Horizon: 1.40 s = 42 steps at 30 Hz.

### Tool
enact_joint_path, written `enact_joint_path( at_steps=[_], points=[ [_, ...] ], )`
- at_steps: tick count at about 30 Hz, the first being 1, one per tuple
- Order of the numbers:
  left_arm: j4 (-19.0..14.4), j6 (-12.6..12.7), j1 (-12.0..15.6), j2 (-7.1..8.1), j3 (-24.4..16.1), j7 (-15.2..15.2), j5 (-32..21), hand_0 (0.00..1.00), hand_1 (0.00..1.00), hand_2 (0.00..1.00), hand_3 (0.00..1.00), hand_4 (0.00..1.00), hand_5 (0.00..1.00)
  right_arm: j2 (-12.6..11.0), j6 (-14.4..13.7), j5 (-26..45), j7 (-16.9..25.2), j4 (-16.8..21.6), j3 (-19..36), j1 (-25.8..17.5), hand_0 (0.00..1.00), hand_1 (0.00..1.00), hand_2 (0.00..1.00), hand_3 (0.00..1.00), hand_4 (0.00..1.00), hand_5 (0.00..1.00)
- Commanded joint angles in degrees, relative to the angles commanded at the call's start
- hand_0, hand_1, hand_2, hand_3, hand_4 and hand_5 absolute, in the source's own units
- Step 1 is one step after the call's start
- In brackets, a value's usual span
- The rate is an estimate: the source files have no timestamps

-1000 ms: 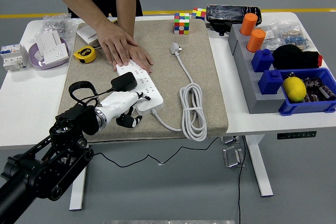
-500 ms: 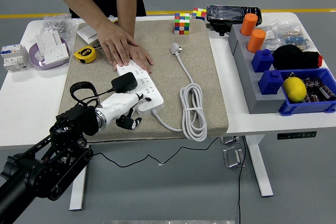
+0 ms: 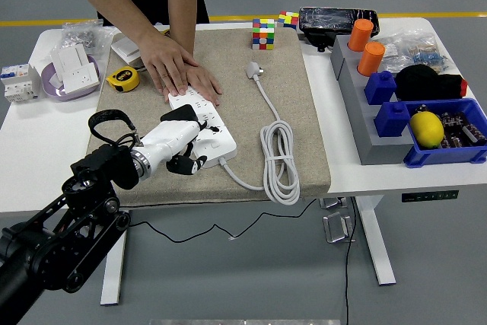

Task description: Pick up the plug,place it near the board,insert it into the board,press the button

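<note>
A white power strip point(image 3: 204, 125) is laid on a beige mat point(image 3: 297, 112) that covers the middle of the white table point(image 3: 30, 150); its far end is pressed down by a person's two hands point(image 3: 179, 72), one laid over the other, from the far side. A black plug point(image 3: 178, 114) is seated on the strip just near of those hands, and its black cable point(image 3: 103, 123) is hidden behind the left hand. The left hand point(image 3: 181, 150) is brought in from the lower left on a black arm; its white back is held to the left of the strip's near half, just near the plug, and its dark fingers point(image 3: 186, 164) are curled down at the strip's near-left edge; nothing is seen to be gripped, though whether the plug is touched cannot be told. The strip's own white cord point(image 3: 280, 161) is coiled to the right on the mat, and its white plug point(image 3: 253, 71) is left lying at the far end. A Rubik's cube point(image 3: 263, 33) is set at the mat's far edge; a yellow tape measure point(image 3: 122, 79) is placed at the far left corner. On the right, a yellow lemon point(image 3: 426, 128) is held in a blue bin point(image 3: 456, 154), and two orange cylinders point(image 3: 366, 46) are stood on a grey rack point(image 3: 358, 104).
</note>
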Motion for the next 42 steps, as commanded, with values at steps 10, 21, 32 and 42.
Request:
enact_joint_path(
  at_steps=[10,21,32,42],
  points=[
    [-11.68,13.32,4.21,-1.98,-7.85,-5.56,0.00,0.226,0.132,0.219,0.537,0.674,0.160,0.18,0.01,-0.21,-0.03,0.04,0.19,-0.34,0.807,0.784,0.770,0.786,0.998,0.998],
    [-12.50,10.74,5.66,-3.52,-16.49,-9.05,-22.05,0.850,0.891,0.869,0.829,0.998,0.680,0.25,-0.01,-0.32,-0.03,0.07,0.40,-0.37,0.807,0.784,0.769,0.785,0.998,0.998],
    [-9.13,9.36,6.25,-4.82,-20.72,-9.19,-48.86,0.998,0.994,0.963,0.943,0.998,0.863,0.36,0.04,-0.30,-0.03,0.08,0.77,-0.26,0.807,0.783,0.768,0.786,0.998,0.998],
    [-9.75,9.75,6.47,-2.02,-14.81,-8.03,-41.41,0.819,0.747,0.720,0.930,0.854,0.402,0.33,0.03,-0.28,-0.05,0.04,0.97,-0.11,0.806,0.783,0.768,0.785,0.998,0.998]
  ],
)
